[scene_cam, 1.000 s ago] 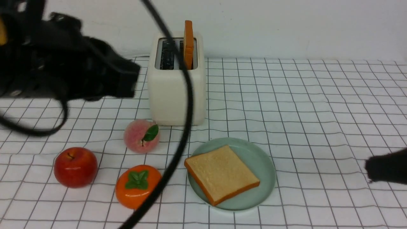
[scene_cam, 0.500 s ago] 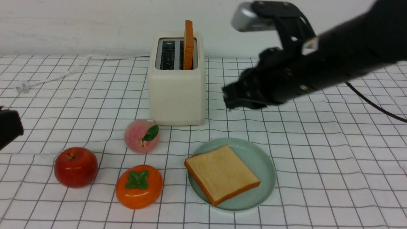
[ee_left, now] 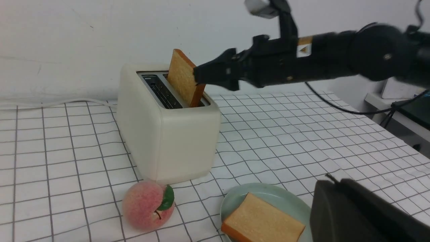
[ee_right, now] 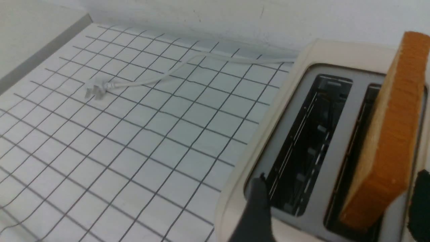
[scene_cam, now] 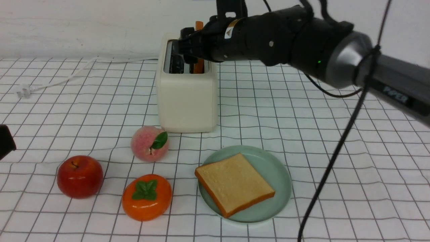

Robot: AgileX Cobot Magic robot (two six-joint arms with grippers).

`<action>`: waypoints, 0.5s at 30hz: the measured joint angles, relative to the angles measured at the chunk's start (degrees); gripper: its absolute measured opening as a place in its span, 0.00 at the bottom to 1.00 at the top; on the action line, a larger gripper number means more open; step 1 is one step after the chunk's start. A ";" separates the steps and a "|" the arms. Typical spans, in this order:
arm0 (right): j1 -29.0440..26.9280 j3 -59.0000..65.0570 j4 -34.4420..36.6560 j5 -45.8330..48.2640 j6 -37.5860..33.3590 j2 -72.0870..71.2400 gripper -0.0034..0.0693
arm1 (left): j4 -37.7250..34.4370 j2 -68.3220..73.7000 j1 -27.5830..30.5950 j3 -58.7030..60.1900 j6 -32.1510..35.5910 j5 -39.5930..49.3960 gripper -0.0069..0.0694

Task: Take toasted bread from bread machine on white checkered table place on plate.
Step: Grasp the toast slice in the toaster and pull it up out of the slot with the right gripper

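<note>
Right gripper (scene_cam: pixel 191 47) hangs spread over the bread machine (scene_cam: pixel 186 101), straddling the upright toast slice (ee_left: pixel 183 80) in its right-hand slot. At five o'clock from it, the plate (scene_cam: pixel 280 174) holds a second slice (scene_cam: pixel 235 183), lying flat. Left gripper (scene_cam: pixel 5 141), low at nine o'clock, is mostly out of frame, but it is shut and empty.

Front cam btwn the arms looks fwd & down over the white checkered table (scene_cam: pixel 336 134). Left wrist cam: low, from the left, mid-range; right wrist cam: close above the bread machine (scene_cam: pixel 186 101), shared by all 3.
</note>
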 joint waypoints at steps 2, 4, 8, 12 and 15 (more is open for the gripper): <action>-0.22 -0.83 -0.19 -0.42 0.41 1.36 0.86 | 0.00 0.00 0.00 0.00 0.00 0.00 0.07; -1.13 -2.03 -0.52 -1.61 2.36 3.64 0.85 | 0.06 0.00 0.00 0.00 0.00 0.00 0.07; -2.78 -2.19 -0.63 -3.57 5.00 5.23 0.78 | 0.17 0.00 0.00 0.00 0.00 0.00 0.07; -3.22 -2.46 -0.78 -6.27 5.77 6.20 0.71 | 0.21 0.00 0.00 0.00 0.05 -0.06 0.07; -3.15 -2.62 -0.78 -8.47 5.97 6.67 0.65 | 0.21 0.00 0.00 0.00 0.05 -0.76 0.07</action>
